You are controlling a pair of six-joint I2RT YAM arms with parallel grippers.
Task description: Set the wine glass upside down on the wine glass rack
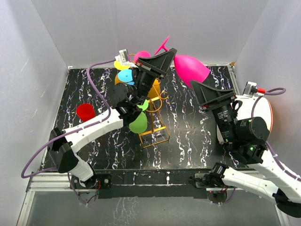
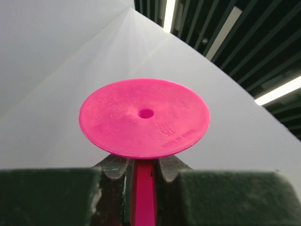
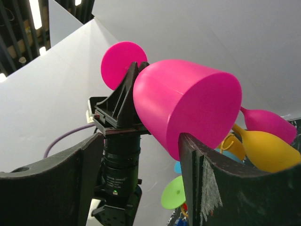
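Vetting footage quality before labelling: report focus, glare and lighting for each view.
Top external view: evenly lit, sharp throughout. Left wrist view: the pink plastic wine glass foot is crisp, the left end effector gripping its stem blurs, ceiling strips glare upper right. Right wrist view: the glass bowl is fairly sharp, near fingers of the right end effector soft.

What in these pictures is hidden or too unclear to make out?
Right wrist view: whether the open right gripper touches the pink glass; one finger overlaps its bowl.
Top view: the right gripper's fingers, under its camera mount.
Top view: the rack's upper arms, behind the left arm and hanging glasses.
Left wrist view: the glass's bowl, cut off below the left gripper; only foot and stem show.
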